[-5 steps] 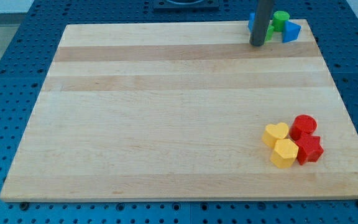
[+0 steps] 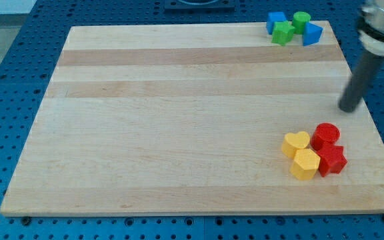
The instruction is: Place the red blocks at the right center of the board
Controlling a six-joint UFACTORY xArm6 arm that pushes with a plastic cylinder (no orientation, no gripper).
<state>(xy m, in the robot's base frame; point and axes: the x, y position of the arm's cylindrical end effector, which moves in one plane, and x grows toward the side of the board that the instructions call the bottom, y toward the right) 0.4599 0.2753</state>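
Two red blocks lie at the view's lower right of the wooden board [image 2: 179, 120]: a red cylinder [image 2: 326, 135] and, just below it, a red star-shaped block [image 2: 332, 161]. They touch two yellow blocks, a yellow heart [image 2: 296, 143] and a yellow hexagon [image 2: 305, 164], on their left. My tip [image 2: 349, 109] stands near the board's right edge, a little above and to the right of the red cylinder, apart from it.
At the view's top right corner sits a cluster: a blue block [image 2: 276, 21], a green star-shaped block [image 2: 284, 33], a green cylinder [image 2: 302, 21] and a blue triangular block [image 2: 313, 33]. The board lies on a blue perforated table [image 2: 5, 80].
My tip has moved from beside the top right cluster down and to the right, to the board's right edge above the red blocks. No block has moved.
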